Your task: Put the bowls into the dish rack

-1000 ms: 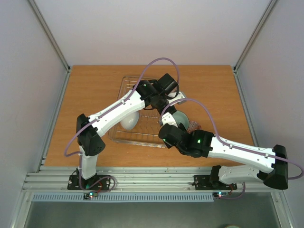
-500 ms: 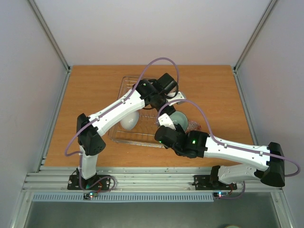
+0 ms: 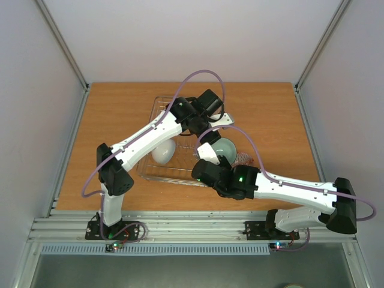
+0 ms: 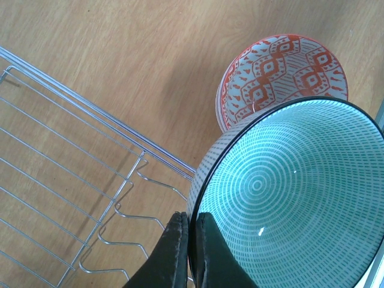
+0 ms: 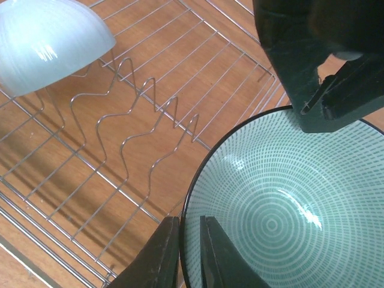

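Observation:
A green bowl with a dark rim hangs above the right edge of the dish rack, a silver wire basket. My left gripper is shut on the bowl's rim. My right gripper straddles the same bowl's rim from the near side, with the outer finger at the rim and a small gap showing by the inner finger. A white bowl leans in the rack and shows in the right wrist view. An orange-patterned bowl sits on the table under the green one.
Upright wire prongs stand in the rack just left of the green bowl. The rack's right rim runs below the left gripper. The wooden table is walled on both sides.
The right arm has shifted slightly left, toward the rack. The green bowl and the left gripper have shifted slightly left and away from me.

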